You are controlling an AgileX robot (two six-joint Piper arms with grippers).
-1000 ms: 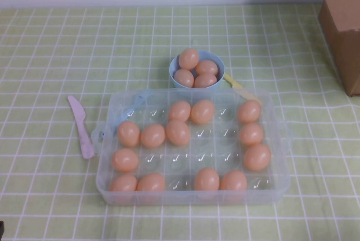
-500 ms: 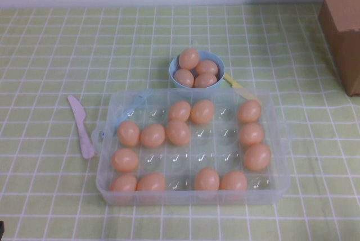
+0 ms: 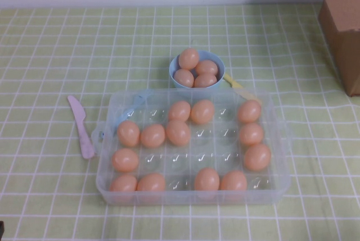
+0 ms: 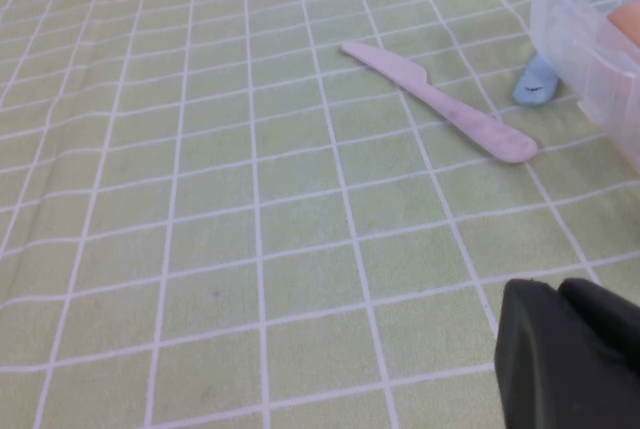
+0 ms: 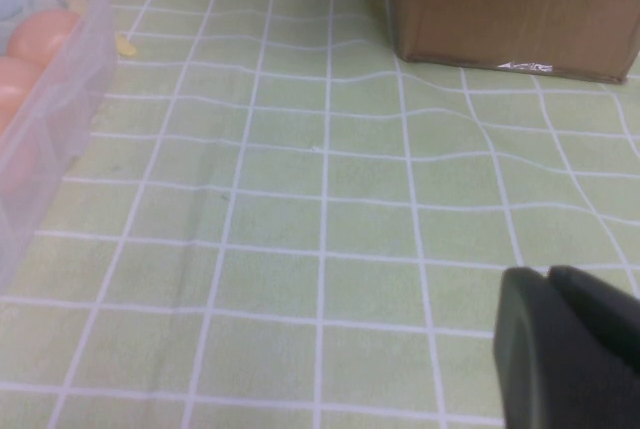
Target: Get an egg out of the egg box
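Observation:
The clear egg box point(image 3: 107, 187) sits in the middle of the table and holds over a dozen peach-orange eggs, one near its centre point(image 3: 178, 132). Neither gripper shows in the high view. In the left wrist view my left gripper point(image 4: 558, 289) is shut and empty, low over the cloth, apart from the egg box corner point(image 4: 585, 29). In the right wrist view my right gripper point(image 5: 548, 274) is shut and empty over bare cloth, with the egg box edge point(image 5: 60, 79) and an egg point(image 5: 40, 34) off to the side.
A light-blue bowl point(image 3: 175, 64) with several eggs stands just behind the egg box. A pink plastic knife point(image 3: 81, 126) lies to its left. A cardboard box point(image 3: 343, 22) stands at the back right. A green checked cloth covers the table.

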